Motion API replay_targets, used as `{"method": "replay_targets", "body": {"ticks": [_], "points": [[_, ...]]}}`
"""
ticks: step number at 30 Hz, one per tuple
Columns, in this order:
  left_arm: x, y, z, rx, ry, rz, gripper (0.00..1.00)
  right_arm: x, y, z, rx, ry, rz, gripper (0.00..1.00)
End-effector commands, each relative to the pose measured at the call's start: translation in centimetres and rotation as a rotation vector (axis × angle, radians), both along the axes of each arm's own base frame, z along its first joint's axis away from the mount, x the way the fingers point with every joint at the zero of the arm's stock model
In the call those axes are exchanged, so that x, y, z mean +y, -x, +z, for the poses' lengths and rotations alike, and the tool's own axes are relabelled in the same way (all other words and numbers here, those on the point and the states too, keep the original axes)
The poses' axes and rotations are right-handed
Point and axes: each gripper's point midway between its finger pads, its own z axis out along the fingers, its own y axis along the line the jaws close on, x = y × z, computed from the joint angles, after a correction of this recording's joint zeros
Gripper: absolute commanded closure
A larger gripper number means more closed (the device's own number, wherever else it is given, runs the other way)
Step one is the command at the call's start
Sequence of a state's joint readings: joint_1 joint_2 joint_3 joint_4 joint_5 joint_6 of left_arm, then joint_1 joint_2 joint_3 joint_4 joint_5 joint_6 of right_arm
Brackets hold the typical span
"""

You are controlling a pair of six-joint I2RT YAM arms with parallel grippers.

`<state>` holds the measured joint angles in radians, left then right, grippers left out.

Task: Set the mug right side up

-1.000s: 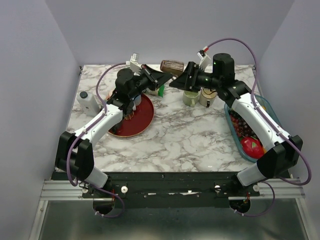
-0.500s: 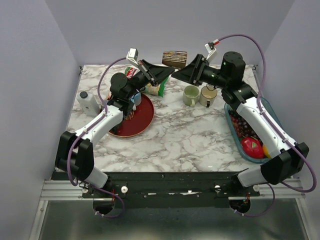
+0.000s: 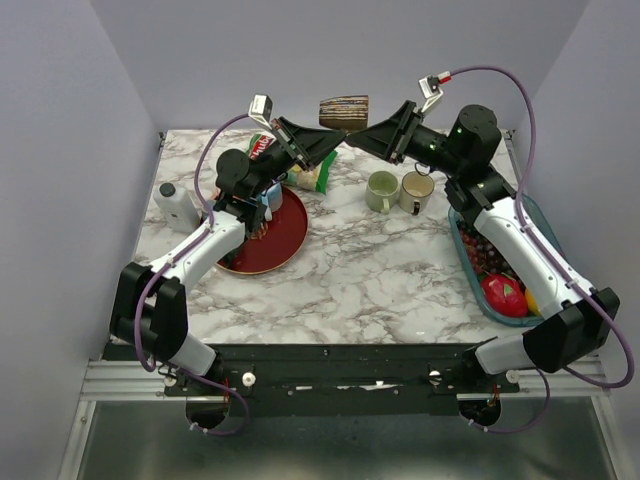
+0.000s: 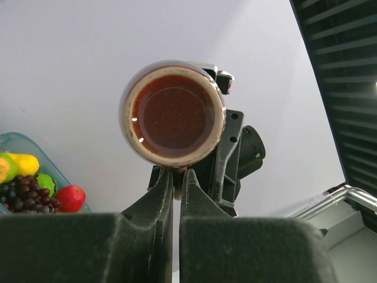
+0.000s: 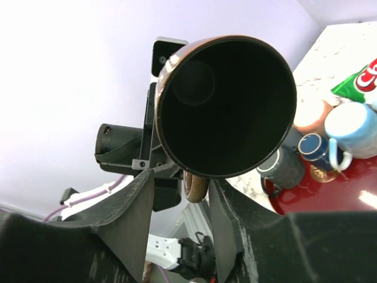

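The brown mug (image 3: 344, 106) hangs in the air above the table's back edge, between my two grippers, lying on its side. My left gripper (image 3: 333, 142) is shut on its handle from below. In the left wrist view the mug's reddish base (image 4: 172, 115) faces the camera, above the gripper (image 4: 175, 172). My right gripper (image 3: 360, 138) is open. In the right wrist view the mug's dark mouth (image 5: 227, 106) faces the camera, and the handle (image 5: 195, 186) hangs between the spread fingers of the gripper (image 5: 181, 180), near the right finger.
A green mug (image 3: 381, 190) and a cream mug (image 3: 415, 190) stand upright at the back. A red plate (image 3: 285, 240) holds several small mugs (image 5: 318, 150). A white bottle (image 3: 176, 203) is far left, a green snack bag (image 3: 322, 176) behind the plate, and a fruit container (image 3: 535, 215) on the right.
Both grippers have risen and tilted upward with the brown mug between them, carrying it higher over the back edge.
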<state>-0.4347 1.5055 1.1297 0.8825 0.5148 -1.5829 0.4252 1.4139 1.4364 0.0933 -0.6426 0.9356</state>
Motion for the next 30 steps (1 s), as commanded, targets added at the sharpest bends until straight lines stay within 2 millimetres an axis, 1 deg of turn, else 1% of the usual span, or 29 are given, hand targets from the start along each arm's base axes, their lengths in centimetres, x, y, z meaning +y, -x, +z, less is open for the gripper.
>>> {"method": "replay_targets", "body": {"ticks": [1,3,4,6,7,9,10,12,15,16,17,18,20,21,22,23,24,25,26,27,28,29,30], "points": [[-0.1,1.2,0.9,-0.060,0.001,-0.032,1.00,0.4,0.0,0.9,-0.026,-0.048,0.033,0.57],[0.0,1.1,0.8,-0.062,0.000,-0.033,1.00,0.5,-0.2,0.9,-0.022,-0.052,0.032,0.59],[-0.1,1.3,0.8,-0.064,-0.001,-0.035,1.00,0.6,-0.3,0.7,-0.014,-0.052,0.031,0.63],[-0.2,1.4,0.9,-0.071,-0.005,-0.038,1.00,0.6,-0.5,0.6,-0.005,-0.055,0.027,0.67],[-0.2,1.3,0.8,-0.068,-0.008,-0.037,1.00,0.7,-0.6,0.6,-0.002,-0.058,0.029,0.75],[-0.3,1.4,0.7,-0.072,-0.013,-0.040,1.00,0.8,-1.0,0.3,0.012,-0.057,0.028,0.85],[-0.3,1.4,0.7,-0.071,-0.015,-0.043,1.00,0.8,-0.8,0.5,0.008,-0.059,0.033,0.99],[-0.4,1.4,0.6,-0.072,-0.019,-0.046,1.00,0.9,-1.0,0.3,0.011,-0.058,0.030,0.99],[-0.5,1.5,0.6,-0.094,-0.034,-0.050,1.00,0.6,-0.9,0.6,-0.007,-0.059,0.012,0.99],[-0.6,1.6,0.6,-0.101,-0.043,-0.053,0.96,0.5,-0.9,0.7,-0.017,-0.056,0.007,0.99],[-0.6,1.6,0.5,-0.105,-0.052,-0.051,0.88,0.4,-0.9,0.6,-0.013,-0.056,-0.009,0.99],[-0.6,1.5,0.3,-0.110,-0.074,-0.037,0.66,0.3,-1.0,0.5,-0.014,-0.056,-0.016,0.99],[-0.6,1.4,-0.1,-0.114,-0.106,-0.019,0.47,0.0,-0.9,0.8,-0.023,-0.053,-0.034,0.99],[-0.6,1.3,-0.5,-0.098,-0.133,-0.007,0.33,-0.1,-1.0,0.8,-0.025,-0.050,-0.043,0.99],[-0.6,1.2,-1.0,-0.125,-0.170,0.016,0.27,-0.2,-1.1,0.8,-0.037,-0.039,-0.053,0.99],[-0.4,1.1,-1.2,-0.131,-0.193,0.037,0.22,-0.4,-1.4,0.4,-0.025,-0.021,-0.073,0.99],[-0.2,1.1,-1.9,-0.104,-0.238,0.056,0.16,-0.6,-1.5,0.6,-0.031,-0.008,-0.087,0.99],[0.0,0.9,-2.6,-0.147,-0.306,0.094,0.13,-0.8,-1.9,0.2,-0.054,0.027,-0.109,0.99],[0.2,0.8,-3.1,-0.153,-0.348,0.118,0.10,-1.2,-2.4,-0.9,-0.024,0.066,-0.147,0.99],[0.9,0.6,-4.0,-0.122,-0.419,0.166,0.06,-1.3,-2.7,-1.3,-0.026,0.090,-0.165,0.99],[1.4,0.5,-4.7,-0.120,-0.473,0.198,0.01,-1.8,-3.0,-2.7,-0.020,0.163,-0.188,0.99],[2.3,0.6,-4.7,-0.182,-0.546,0.252,0.01,-2.5,-3.8,-3.5,-0.010,0.203,-0.243,0.99],[3.3,0.2,-6.4,-0.129,-0.626,0.299,0.01,-2.8,-4.2,-4.2,-0.004,0.238,-0.267,0.99]]}}
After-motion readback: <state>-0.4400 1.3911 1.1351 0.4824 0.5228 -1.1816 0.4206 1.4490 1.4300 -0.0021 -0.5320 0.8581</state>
